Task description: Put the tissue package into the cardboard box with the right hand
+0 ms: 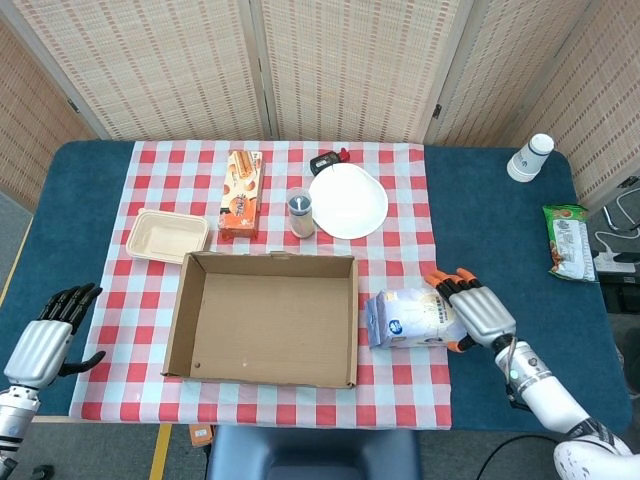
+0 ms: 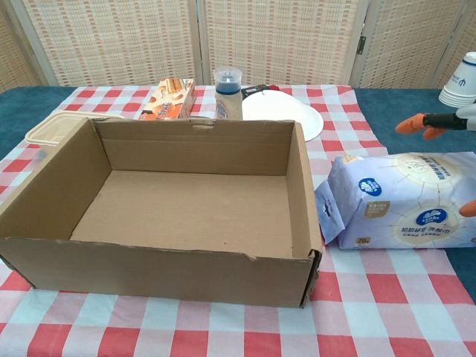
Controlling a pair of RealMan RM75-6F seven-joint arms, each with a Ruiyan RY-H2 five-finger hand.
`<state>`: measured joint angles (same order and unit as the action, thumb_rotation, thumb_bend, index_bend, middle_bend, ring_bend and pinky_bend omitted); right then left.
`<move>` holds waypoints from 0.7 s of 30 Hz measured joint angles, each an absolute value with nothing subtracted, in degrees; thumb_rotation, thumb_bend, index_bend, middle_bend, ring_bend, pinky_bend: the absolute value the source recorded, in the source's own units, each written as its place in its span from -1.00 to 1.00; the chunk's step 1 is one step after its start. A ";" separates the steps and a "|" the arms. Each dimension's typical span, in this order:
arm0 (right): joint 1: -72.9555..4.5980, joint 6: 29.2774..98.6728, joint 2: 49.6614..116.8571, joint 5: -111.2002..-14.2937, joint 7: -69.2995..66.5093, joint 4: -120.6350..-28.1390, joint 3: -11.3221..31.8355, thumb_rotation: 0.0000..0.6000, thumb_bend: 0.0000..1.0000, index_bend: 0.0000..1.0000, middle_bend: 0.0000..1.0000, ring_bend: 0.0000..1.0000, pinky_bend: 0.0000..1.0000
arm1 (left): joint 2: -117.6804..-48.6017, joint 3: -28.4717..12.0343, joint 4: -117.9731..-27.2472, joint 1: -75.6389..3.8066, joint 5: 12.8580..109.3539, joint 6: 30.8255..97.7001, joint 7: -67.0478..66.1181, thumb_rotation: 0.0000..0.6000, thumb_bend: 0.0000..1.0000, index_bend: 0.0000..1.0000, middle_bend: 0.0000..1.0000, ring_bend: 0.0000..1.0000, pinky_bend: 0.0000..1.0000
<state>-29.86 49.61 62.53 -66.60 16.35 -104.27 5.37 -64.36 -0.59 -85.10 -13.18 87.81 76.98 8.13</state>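
The tissue package (image 1: 410,318) (image 2: 398,199), white and pale blue, lies on the checked cloth just right of the open cardboard box (image 1: 262,318) (image 2: 186,201). My right hand (image 1: 470,310) hovers over the package's right end with its orange-tipped fingers (image 2: 416,123) spread above it; no grip shows. In the chest view only those fingertips and a thumb tip at the right edge appear. My left hand (image 1: 45,340) hangs open over the table's front left corner, holding nothing.
Behind the box stand a beige lidded container (image 1: 168,235), an orange snack box (image 1: 241,193), a small jar (image 1: 300,212) and a white plate (image 1: 347,200). A paper cup stack (image 1: 530,157) and a green snack bag (image 1: 568,241) lie on the blue cloth at the far right.
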 measured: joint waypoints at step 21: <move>-34.85 45.50 68.08 -61.15 17.64 -98.72 3.66 1.00 -1.00 -1.00 -1.00 -1.00 -1.00 | -64.21 -0.62 -84.77 -13.25 87.76 76.83 9.21 1.00 -0.60 -1.00 -1.00 -1.00 -0.86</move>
<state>-34.85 45.50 68.08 -61.15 17.64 -98.72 3.66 -64.21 -0.62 -84.77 -13.25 87.76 76.83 9.21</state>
